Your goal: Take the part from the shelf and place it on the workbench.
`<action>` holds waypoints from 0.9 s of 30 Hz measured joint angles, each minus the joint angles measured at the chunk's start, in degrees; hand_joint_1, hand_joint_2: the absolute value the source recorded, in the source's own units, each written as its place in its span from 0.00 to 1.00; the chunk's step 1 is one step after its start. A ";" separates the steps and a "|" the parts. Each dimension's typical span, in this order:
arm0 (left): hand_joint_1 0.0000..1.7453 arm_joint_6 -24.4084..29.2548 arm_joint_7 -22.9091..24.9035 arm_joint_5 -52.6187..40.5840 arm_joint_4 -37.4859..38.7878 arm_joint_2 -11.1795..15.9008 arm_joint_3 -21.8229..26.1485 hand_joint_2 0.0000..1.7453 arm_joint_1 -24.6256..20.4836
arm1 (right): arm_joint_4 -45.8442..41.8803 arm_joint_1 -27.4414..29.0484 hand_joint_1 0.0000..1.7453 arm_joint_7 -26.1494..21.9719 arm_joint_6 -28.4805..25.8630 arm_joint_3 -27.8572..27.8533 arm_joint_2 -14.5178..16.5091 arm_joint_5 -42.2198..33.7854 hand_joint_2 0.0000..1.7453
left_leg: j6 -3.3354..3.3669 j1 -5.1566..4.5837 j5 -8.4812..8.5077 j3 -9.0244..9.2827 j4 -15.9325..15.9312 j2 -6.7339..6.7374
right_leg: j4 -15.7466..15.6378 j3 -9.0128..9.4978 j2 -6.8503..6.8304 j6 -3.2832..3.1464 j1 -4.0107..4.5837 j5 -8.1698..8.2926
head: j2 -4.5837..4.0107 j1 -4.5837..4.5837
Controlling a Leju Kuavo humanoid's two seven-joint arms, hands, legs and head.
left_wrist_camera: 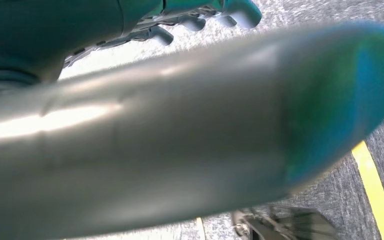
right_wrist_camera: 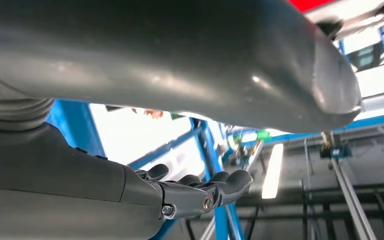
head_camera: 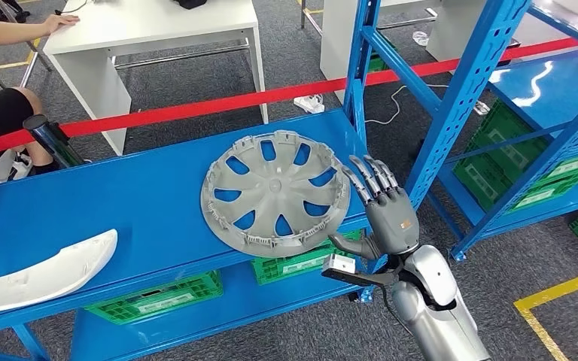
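hubcap [head_camera: 275, 192] lies flat just left of right hand [head_camera: 384, 213] (fingers spread, empty); left hand's [left_wrist_camera: 200, 17] state unclear.

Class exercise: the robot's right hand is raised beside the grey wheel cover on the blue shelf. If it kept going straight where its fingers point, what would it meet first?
Probably the blue shelf upright: the right hand points up and slightly left, just past the wheel cover's rim. Depth is unclear.
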 joint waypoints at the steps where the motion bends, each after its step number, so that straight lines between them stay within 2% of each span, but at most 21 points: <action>1: 0.00 -0.15 0.02 -0.35 0.01 0.00 -0.01 0.00 0.05 | 0.89 -0.42 0.00 -0.79 0.54 0.00 0.02 -1.36 0.00 | 0.19 -0.02 2.92 0.68 -3.37 0.01 | -0.04 0.42 -0.02 0.19 -0.01 -0.43 | 0.00 0.01; 2: 0.00 -0.35 0.05 -0.65 0.04 -0.01 -0.02 0.00 0.06 | 1.83 -0.94 0.00 -1.57 1.11 0.00 0.04 -2.55 0.00 | 0.39 -0.13 4.60 1.26 -6.31 0.05 | -0.05 0.85 -0.03 0.42 0.01 -0.80 | 0.00 -0.01; 3: 0.00 -0.52 0.10 -0.88 0.06 -0.04 -0.04 0.00 0.00 | 2.79 -1.53 0.00 -2.23 1.74 0.00 0.06 -3.39 0.00 | 0.71 -0.27 5.25 1.74 -8.23 0.12 | -0.06 1.03 -0.05 0.72 0.07 -1.11 | 0.00 -0.04; 5: 0.00 -0.98 0.25 -1.37 0.13 -0.13 -0.12 0.00 0.00 | 5.02 -2.80 0.00 -3.52 3.21 0.05 0.07 -4.41 0.00 | 1.37 -0.47 5.13 1.97 -9.25 0.21 | -0.12 1.29 -0.05 1.35 0.25 -1.57 | 0.00 -0.06; 7: 0.00 -1.28 0.40 -1.77 0.17 -0.29 -0.19 0.00 0.05 | 7.62 -4.33 0.00 -4.82 4.59 0.30 0.08 -5.16 0.00 | 1.62 -0.40 6.28 2.21 -9.69 0.18 | -0.27 1.46 -0.09 1.15 0.41 -1.56 | 0.00 -0.01; 9: 0.00 -1.42 0.53 -2.10 0.21 -0.45 -0.31 0.00 -0.07 | 10.60 -6.31 0.00 -6.14 5.82 0.81 0.10 -6.22 0.00 | 1.66 -0.36 6.42 2.30 -10.01 0.10 | -0.76 1.74 -0.12 0.56 0.50 -1.37 | 0.00 0.00; 10: 0.00 -1.45 0.61 -2.30 0.21 -0.51 -0.43 0.00 -0.15 | 12.29 -7.43 0.00 -6.78 6.41 1.17 0.14 -6.86 0.00 | 1.82 -0.38 6.33 2.34 -10.07 0.06 | -1.11 1.95 -0.13 0.53 0.51 -1.41 | 0.00 0.01; 15: 0.00 -1.90 1.04 -3.02 0.24 -0.89 -0.84 0.00 -0.32 | 20.68 -12.91 0.00 -9.19 7.62 3.08 1.02 -9.53 0.00 | 2.37 -0.38 5.98 2.75 -10.21 0.02 | -2.21 2.77 -0.17 0.93 0.56 -1.51 | 0.00 0.00; 20: 0.00 -1.93 1.14 -3.22 0.25 -1.05 -1.01 0.00 -0.32 | 24.37 -14.84 0.00 -9.41 7.75 4.07 1.80 -9.87 0.00 | 2.49 -0.38 5.94 2.90 -10.22 -0.05 | -2.48 3.05 -0.26 1.86 0.54 -1.47 | 0.00 0.00; 27: 0.00 -2.29 1.45 -3.67 0.26 -1.07 -1.14 0.00 -0.32 | 26.54 -15.38 0.00 -9.72 8.29 4.80 2.28 -10.51 0.00 | 2.49 -0.37 5.99 3.16 -10.37 -0.03 | -2.48 3.17 -0.25 1.93 0.57 -1.44 | 0.00 -0.01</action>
